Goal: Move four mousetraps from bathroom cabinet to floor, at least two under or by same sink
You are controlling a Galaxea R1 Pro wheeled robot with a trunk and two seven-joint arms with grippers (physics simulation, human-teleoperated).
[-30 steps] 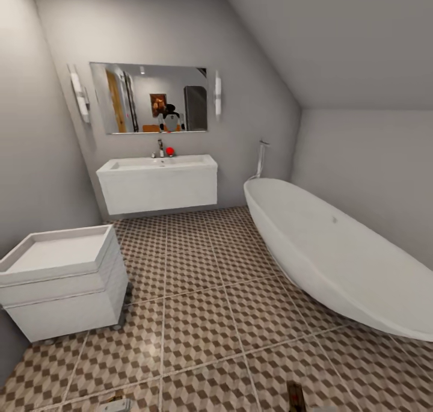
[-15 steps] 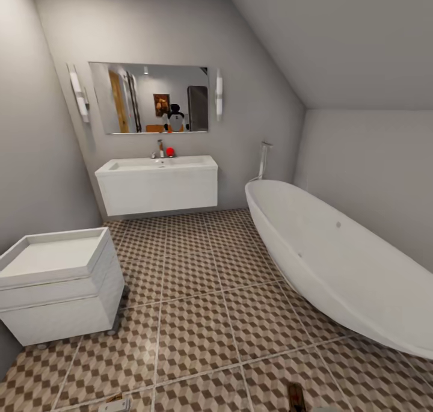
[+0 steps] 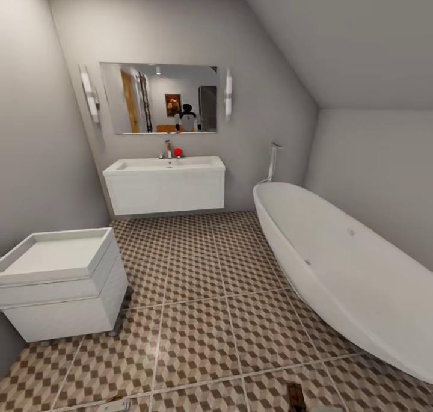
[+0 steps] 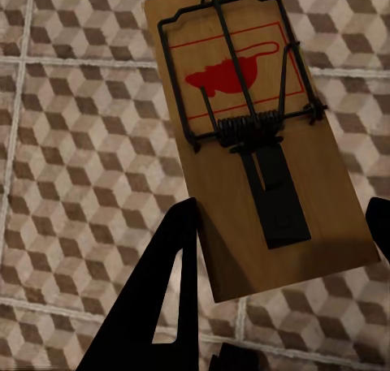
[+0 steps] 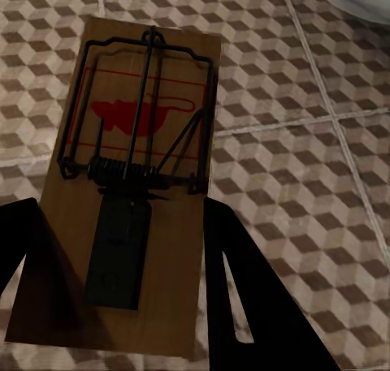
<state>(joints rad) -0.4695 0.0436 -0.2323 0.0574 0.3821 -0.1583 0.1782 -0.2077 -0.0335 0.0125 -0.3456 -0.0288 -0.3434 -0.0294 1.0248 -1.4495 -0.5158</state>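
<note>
Mousetraps in transit, one per gripper, above the bathroom floor [image 3: 198,316]; carrying step by the look of it, with the sink [image 3: 165,186] well ahead; next, likely a drive closer, then a low release beside that vanity. Left gripper [image 4: 280,261] closed on a mousetrap [image 4: 252,135], board gripped by its long edges, most of it jutting beyond the fingertips; right gripper [image 5: 114,265] likewise clamped on another mousetrap [image 5: 134,184].

Lighting was soft and even, without hard glare; wall lamps [image 3: 91,93] beside the mirror [image 3: 159,98] glowed pale. Head view stretched toward its edges. Wrist views were dimmer; fingers [image 4: 158,306] rendered silhouette-black.
</note>
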